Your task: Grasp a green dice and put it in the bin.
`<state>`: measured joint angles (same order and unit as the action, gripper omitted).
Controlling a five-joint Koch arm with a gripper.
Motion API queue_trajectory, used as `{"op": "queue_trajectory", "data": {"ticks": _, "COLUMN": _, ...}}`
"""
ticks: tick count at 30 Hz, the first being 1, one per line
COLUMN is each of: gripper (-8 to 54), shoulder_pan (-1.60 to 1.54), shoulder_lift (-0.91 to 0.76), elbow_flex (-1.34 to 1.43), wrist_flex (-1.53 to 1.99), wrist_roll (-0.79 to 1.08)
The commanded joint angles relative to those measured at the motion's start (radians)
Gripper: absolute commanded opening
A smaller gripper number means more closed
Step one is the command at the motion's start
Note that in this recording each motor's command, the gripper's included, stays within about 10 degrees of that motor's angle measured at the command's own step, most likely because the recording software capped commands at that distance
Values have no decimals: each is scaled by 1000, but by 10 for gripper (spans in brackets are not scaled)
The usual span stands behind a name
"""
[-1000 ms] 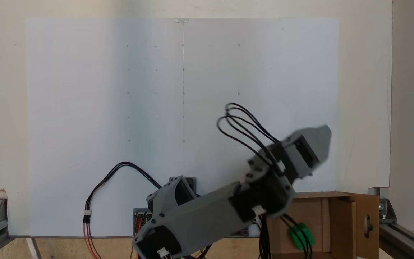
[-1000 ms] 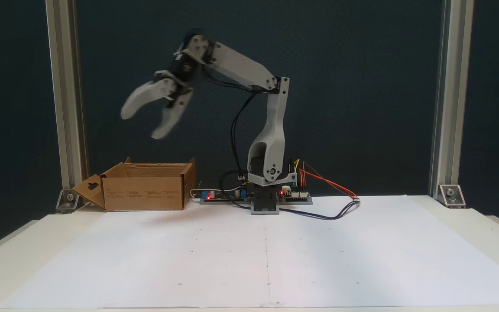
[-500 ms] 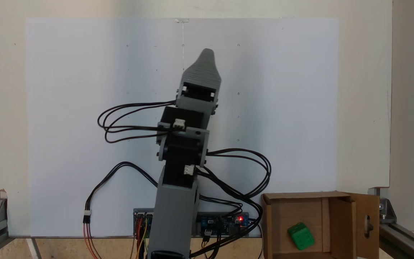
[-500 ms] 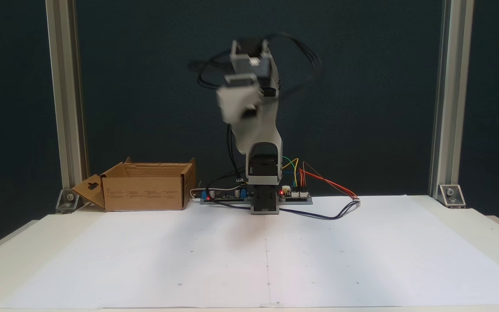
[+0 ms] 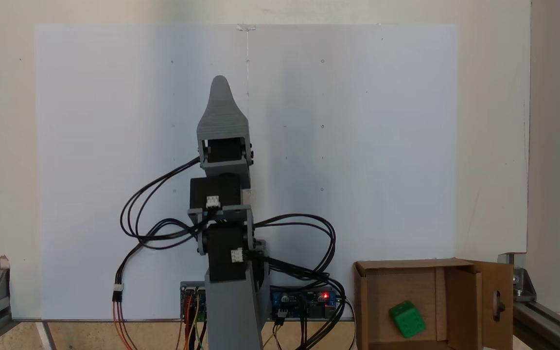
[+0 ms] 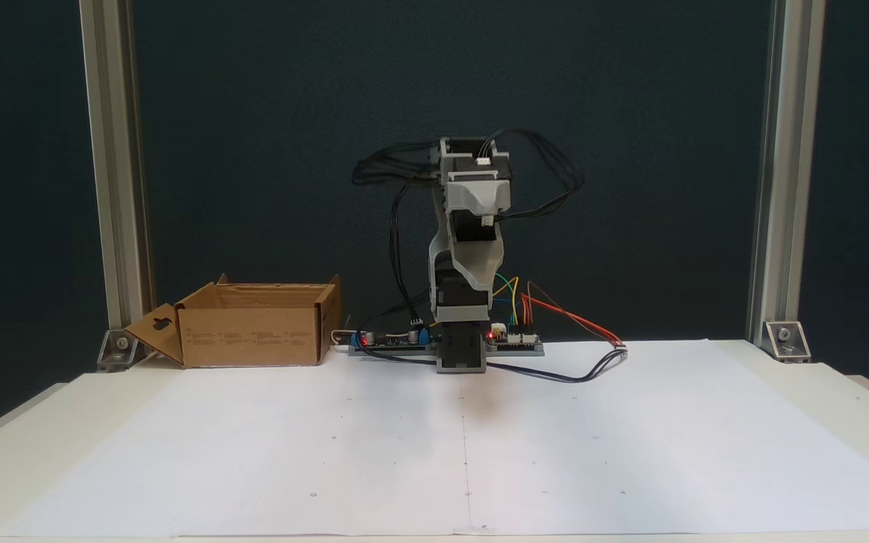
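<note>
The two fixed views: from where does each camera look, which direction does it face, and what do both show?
A fixed view: above the table, looking down; the arm reaches up the picture, gripper over the white paper; the green dice lies in the bin.
A fixed view: in front of the table, level, facing the arm's base and the dark backdrop; the arm is folded.
Shared: arm, bin, paper, circuit boards.
</note>
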<state>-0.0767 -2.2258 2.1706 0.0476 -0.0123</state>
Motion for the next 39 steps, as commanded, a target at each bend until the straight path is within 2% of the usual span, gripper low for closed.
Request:
{"op": "queue_trajectory", "data": {"ticks": 1, "gripper": 434, "shoulder_pan": 32, "shoulder_lift": -66, "elbow_flex": 32, "wrist_flex": -164, "wrist_roll": 35}}
{"op": "queue_trajectory", "data": {"ticks": 7, "gripper": 434, "shoulder_pan": 101, "shoulder_lift": -140, "elbow_flex": 242, "wrist_flex": -422, "wrist_roll": 38}}
{"op": "queue_trajectory", "data": {"ticks": 18, "gripper": 431, "shoulder_pan": 129, "shoulder_lift": -138, "elbow_flex": 606, "wrist_flex": -885, "wrist_roll": 104}}
{"op": "queue_trajectory", "data": {"ticks": 34, "gripper": 431, "shoulder_pan": 143, "shoulder_lift": -143, "elbow_flex": 788, "wrist_flex": -1514, "wrist_roll": 112}}
{"op": "queue_trajectory", "data": {"ticks": 39, "gripper": 431, "shoulder_pan": 141, "shoulder_lift": -143, "elbow_flex": 864, "wrist_flex": -1575, "wrist_roll": 110}}
